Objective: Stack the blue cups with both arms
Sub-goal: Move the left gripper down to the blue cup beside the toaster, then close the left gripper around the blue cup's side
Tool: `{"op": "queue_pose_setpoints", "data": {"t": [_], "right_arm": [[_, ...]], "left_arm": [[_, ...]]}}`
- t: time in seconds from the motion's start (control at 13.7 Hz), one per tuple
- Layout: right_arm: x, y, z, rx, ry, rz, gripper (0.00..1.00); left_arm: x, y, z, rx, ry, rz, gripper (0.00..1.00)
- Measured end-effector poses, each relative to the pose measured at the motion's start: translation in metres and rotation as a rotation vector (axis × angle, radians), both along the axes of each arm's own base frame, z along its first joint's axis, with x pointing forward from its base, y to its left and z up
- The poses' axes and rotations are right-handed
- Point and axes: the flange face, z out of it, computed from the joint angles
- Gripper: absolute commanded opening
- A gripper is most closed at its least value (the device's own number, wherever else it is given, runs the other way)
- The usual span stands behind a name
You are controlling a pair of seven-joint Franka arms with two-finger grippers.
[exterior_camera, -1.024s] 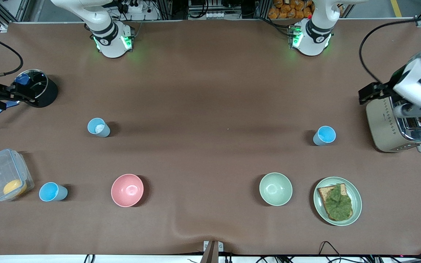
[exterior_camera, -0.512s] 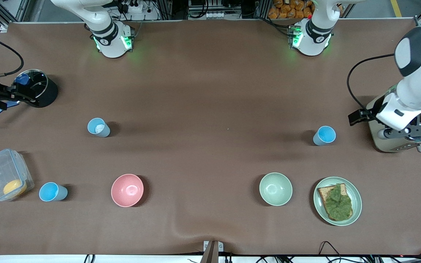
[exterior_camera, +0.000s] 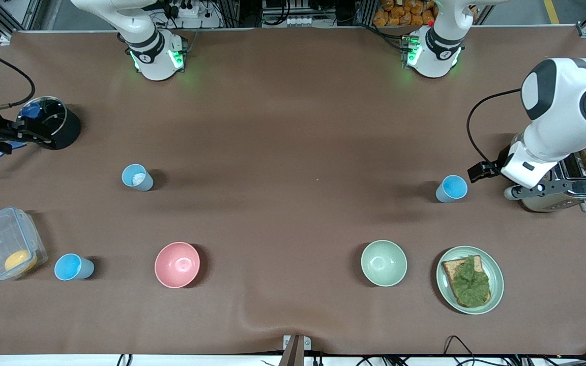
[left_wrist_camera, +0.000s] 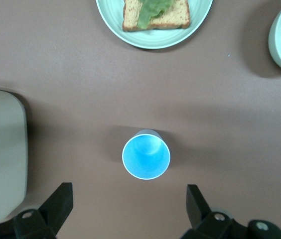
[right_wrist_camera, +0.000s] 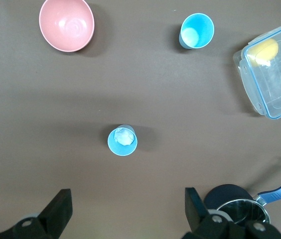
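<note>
Three blue cups stand upright on the brown table. The paler one with a white patch inside (exterior_camera: 137,177) is toward the right arm's end and also shows in the right wrist view (right_wrist_camera: 122,141). A brighter one (exterior_camera: 73,267) stands next to a clear container, also in the right wrist view (right_wrist_camera: 197,31). Another bright one (exterior_camera: 451,188) stands beside the toaster, also in the left wrist view (left_wrist_camera: 146,154). My left gripper (exterior_camera: 478,170) (left_wrist_camera: 128,209) is open and empty, up in the air close beside that cup. My right gripper (exterior_camera: 31,133) (right_wrist_camera: 125,211) is open and empty, high up beside the black pot.
A toaster (exterior_camera: 560,178) holding toast stands at the left arm's end. A plate (exterior_camera: 495,284) with bread and lettuce, a pale green bowl (exterior_camera: 383,263) and a pink bowl (exterior_camera: 177,264) lie nearer the front camera. A black pot (exterior_camera: 56,124) and a clear container (exterior_camera: 5,241) are at the right arm's end.
My left arm has come down near the toaster. My right arm has barely moved. No cup has moved.
</note>
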Motion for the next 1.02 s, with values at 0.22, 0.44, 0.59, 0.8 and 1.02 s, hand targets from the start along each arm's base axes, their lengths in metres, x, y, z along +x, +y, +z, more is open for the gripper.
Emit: {"op": "queue_pose_setpoints", "data": {"t": [0.22,0.44,0.59,0.8,1.02], "right_arm": [[0.0,0.0,-0.003,0.0,0.005,0.0,1.0],[0.0,0.0,-0.007,0.0,0.01,0.0,1.0],[0.0,0.0,-0.007,0.0,0.01,0.0,1.0],[0.0,-0.001,-0.007,0.0,0.012,-0.002,1.0],[0.0,-0.001,-0.007,0.001,0.012,-0.001,1.0]], "left_arm": [[-0.007,-0.006,-0.015,0.001,0.021,0.001,1.0],[-0.018,-0.013,-0.039,0.0,0.032,-0.002,1.0],[-0.025,-0.013,-0.064,-0.003,0.02,-0.003,1.0],[-0.028,-0.005,-0.094,0.004,0.024,0.0,1.0],[-0.024,0.003,-0.112,0.003,0.021,0.011,1.0]]}}
